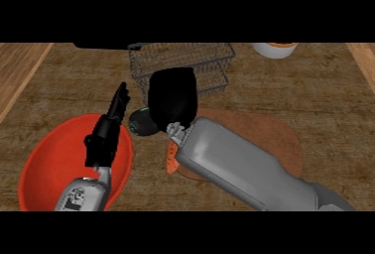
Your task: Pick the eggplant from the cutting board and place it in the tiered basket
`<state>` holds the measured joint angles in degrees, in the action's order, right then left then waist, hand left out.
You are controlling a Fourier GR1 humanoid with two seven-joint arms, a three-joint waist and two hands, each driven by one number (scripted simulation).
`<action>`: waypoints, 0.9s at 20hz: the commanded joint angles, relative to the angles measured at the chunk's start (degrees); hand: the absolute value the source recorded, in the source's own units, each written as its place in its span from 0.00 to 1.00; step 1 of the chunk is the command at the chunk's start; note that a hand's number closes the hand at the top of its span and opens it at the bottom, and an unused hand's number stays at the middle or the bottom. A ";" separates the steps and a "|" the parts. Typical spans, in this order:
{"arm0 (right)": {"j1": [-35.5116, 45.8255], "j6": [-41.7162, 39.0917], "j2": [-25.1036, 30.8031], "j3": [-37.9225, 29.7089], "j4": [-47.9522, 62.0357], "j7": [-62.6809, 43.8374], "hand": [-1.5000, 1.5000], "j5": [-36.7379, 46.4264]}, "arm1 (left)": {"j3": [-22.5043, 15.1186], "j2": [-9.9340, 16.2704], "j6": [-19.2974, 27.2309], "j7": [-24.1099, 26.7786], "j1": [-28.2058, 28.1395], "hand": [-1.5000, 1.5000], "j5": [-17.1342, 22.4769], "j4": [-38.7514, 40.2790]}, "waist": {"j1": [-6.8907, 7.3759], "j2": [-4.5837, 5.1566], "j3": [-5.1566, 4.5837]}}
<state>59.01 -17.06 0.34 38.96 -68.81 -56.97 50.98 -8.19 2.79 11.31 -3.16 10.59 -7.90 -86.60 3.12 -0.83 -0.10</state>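
A dark eggplant (142, 122) shows only its rounded end, poking out from under my right hand (174, 93). That hand is curled over it, its back facing up, and hides the rest. It hangs over the left edge of the brown cutting board (282, 141), just in front of the wire tiered basket (183, 58). My grey right forearm crosses the board. To the left, my left hand (111, 124) is open with fingers straight, resting above the red bowl.
A red bowl (51, 163) sits at the front left under my left forearm. An orange piece (171, 159) peeks out beside my right forearm on the board. A white and orange cup (275, 49) stands at the back right. Pale wood strips border the counter's sides.
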 commanded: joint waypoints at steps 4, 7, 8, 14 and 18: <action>11.22 -6.09 -0.31 0.58 -11.04 -20.52 1.00 -9.06 | 1.68 0.31 1.01 -0.90 0.31 0.50 0.03 -0.54 | -1.58 0.05 0.00; 16.24 -7.07 -0.29 -3.40 -8.72 -21.91 1.00 -11.81 | 0.71 0.62 0.26 -0.27 -2.23 0.50 0.17 -3.31 | -1.36 0.01 -0.01; 18.21 -5.51 -0.29 -4.70 -7.62 -21.50 1.00 -13.05 | 2.24 1.87 -1.01 -0.51 -0.48 0.50 1.12 -1.66 | -1.47 0.30 -0.03; 22.26 5.17 -0.29 -11.28 -4.71 -20.33 1.00 -18.09 | 1.54 0.48 -0.27 1.71 -1.21 0.50 0.62 -0.48 | -1.14 0.62 -0.03; 26.74 5.04 -0.30 -11.14 4.15 -16.07 1.00 -18.12 | 2.55 1.34 -0.83 -0.34 0.64 0.50 0.95 -1.50 | -1.22 0.82 -0.02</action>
<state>81.36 -14.03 0.81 28.46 -69.70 -64.90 34.67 -6.56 3.23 11.17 -2.77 10.49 -7.43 -87.33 1.74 -0.15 -0.12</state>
